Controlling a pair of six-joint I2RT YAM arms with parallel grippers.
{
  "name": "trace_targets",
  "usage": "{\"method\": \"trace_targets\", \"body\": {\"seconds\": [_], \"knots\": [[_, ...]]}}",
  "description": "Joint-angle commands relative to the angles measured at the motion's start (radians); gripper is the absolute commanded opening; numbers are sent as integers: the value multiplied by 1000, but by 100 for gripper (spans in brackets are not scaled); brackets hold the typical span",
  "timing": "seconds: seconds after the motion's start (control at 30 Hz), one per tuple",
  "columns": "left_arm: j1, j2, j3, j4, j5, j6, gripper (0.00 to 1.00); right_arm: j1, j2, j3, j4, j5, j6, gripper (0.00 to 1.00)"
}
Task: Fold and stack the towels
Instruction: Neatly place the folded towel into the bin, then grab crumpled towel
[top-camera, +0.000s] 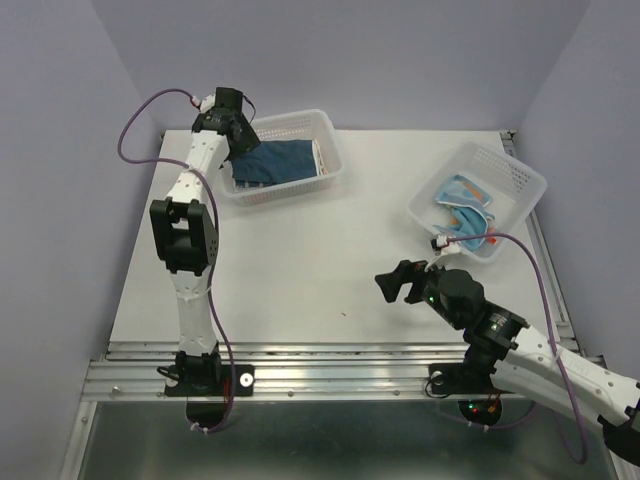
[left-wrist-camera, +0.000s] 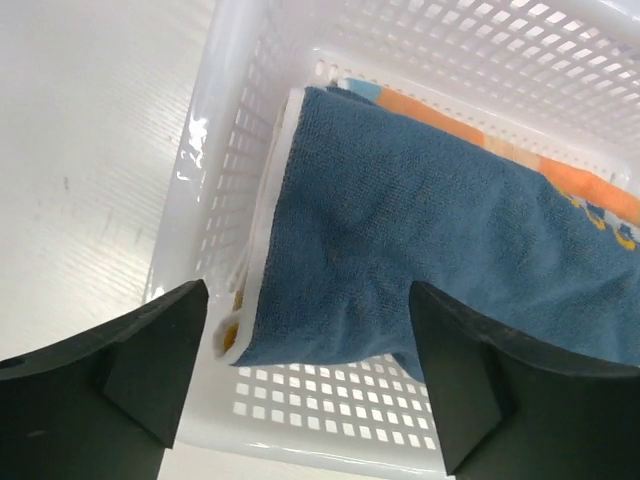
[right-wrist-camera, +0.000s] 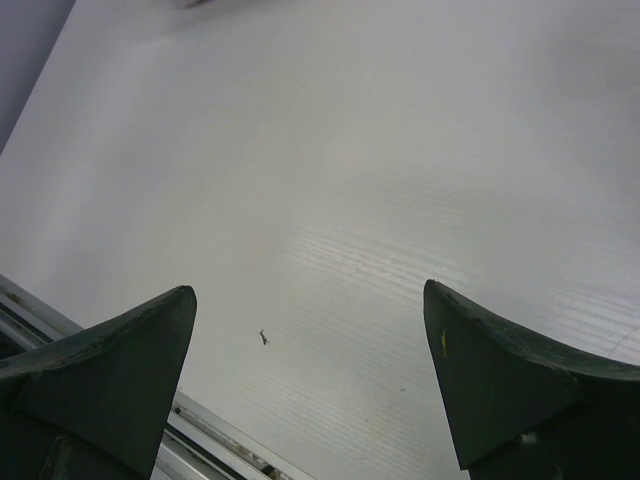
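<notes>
Folded navy terry towel (left-wrist-camera: 420, 230) lies atop an orange-patterned towel (left-wrist-camera: 580, 185) inside the white perforated plastic basket (left-wrist-camera: 215, 150), far left, apparently the stacking spot. Left pincer (left-wrist-camera: 310, 335) hovers above, jaws apart, empty. Right pincer (right-wrist-camera: 310, 300), also apart, hangs over the table (right-wrist-camera: 350, 150) near the crumpled light-blue towel (top-camera: 462, 195) in a second white basket (top-camera: 525, 180).

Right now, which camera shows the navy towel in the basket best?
The left wrist view: the navy towel fills the frame, folded flat in the white basket over an orange towel. Top external shows it small, partly hidden by the left arm. The right wrist view shows only table.
</notes>
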Motion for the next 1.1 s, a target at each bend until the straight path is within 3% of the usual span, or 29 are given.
{"method": "trace_targets", "body": {"seconds": [0.0,0.23,0.43,0.57,0.8,0.93,1.07], "knots": [[-15,-111,68,16,-21,99,99,6,2,22,27,29,5,100],[-111,-290,-34,92,-106,159,99,6,7,105,-57,103,26,100],[-124,-435,-281,298,33,187,99,6,37,189,-215,210,108,100],[-118,-395,-305,310,-16,194,99,7,22,249,-345,274,180,100],[-72,-231,-288,340,94,194,99,7,-4,269,-463,371,281,100],[-37,-174,-327,339,140,139,99,4,60,352,-586,552,356,100],[-3,-160,-371,381,206,127,99,6,149,450,-605,606,329,100]]}}
